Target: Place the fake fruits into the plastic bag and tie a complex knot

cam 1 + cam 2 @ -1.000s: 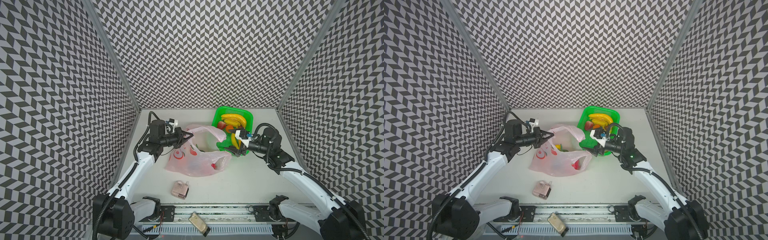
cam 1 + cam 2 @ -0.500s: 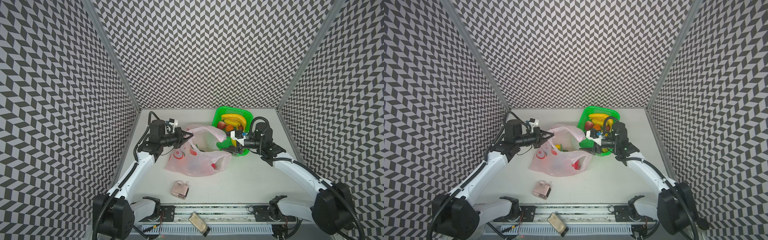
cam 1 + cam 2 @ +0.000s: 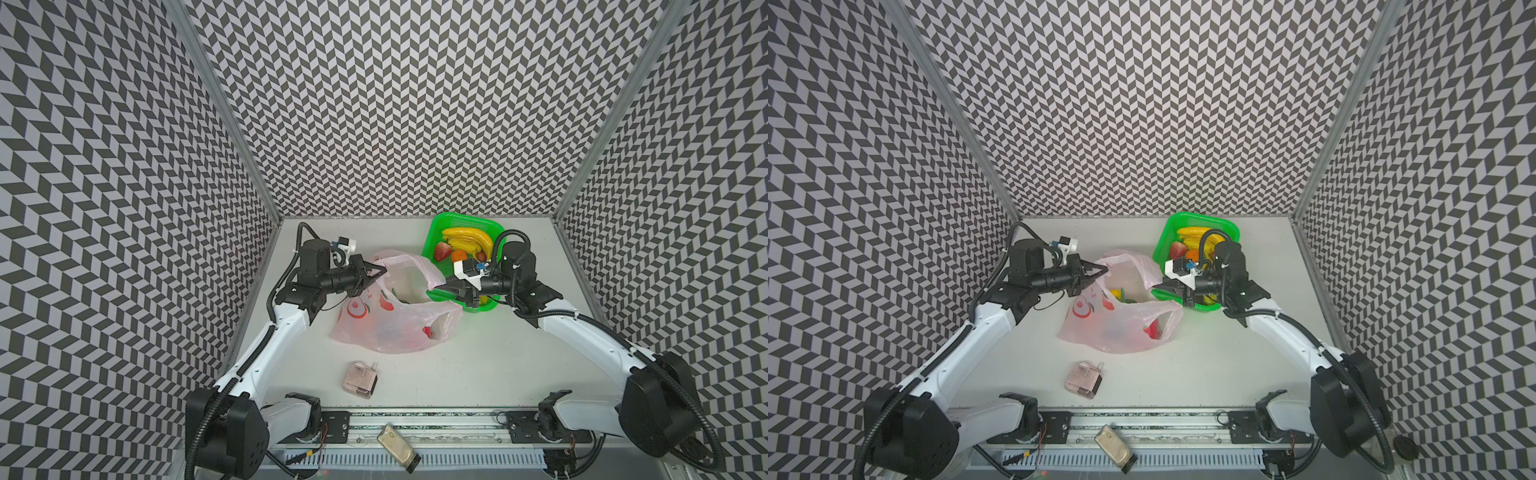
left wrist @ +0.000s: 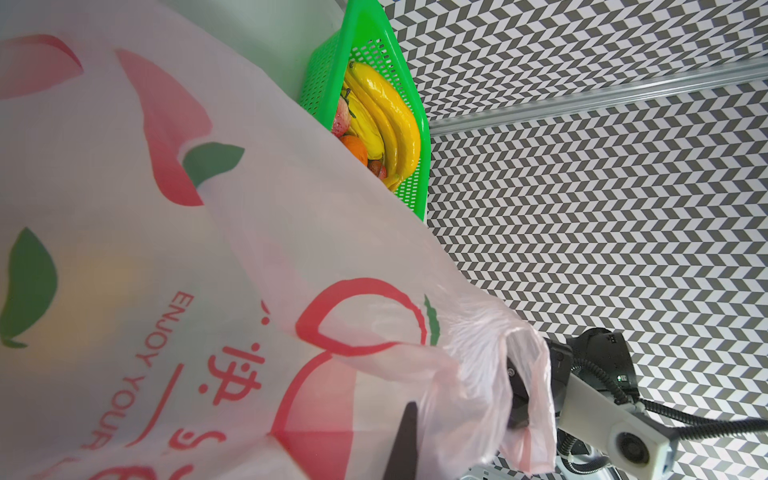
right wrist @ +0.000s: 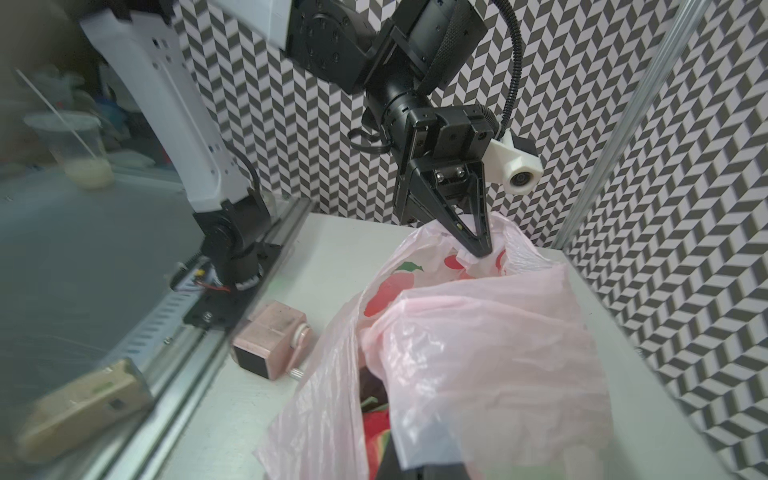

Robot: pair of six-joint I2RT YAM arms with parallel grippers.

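Observation:
The plastic bag (image 3: 395,324) lies mid-table, its mouth held open between both grippers. My left gripper (image 3: 383,270) is shut on the left handle film, seen clearly in the right wrist view, left gripper (image 5: 478,249). My right gripper (image 3: 431,286) is shut on the right handle film, and its fingers are draped in pink film in the right wrist view. Fake fruits lie in the green basket (image 3: 465,219): yellow bananas (image 3: 465,242), a strawberry (image 3: 442,250) and an orange (image 3: 459,254). A yellow-green fruit (image 3: 1121,294) and a red one (image 5: 374,424) sit inside the bag. I see no knot.
A small pinkish clear box (image 3: 359,380) stands on the table in front of the bag. A tan flat object (image 3: 397,446) rests on the front rail. Patterned walls close in the left, back and right sides. The basket touches the bag's right edge.
My right gripper moved left from the basket's front to the bag's right handle and shut on it. The left gripper kept its hold and place.

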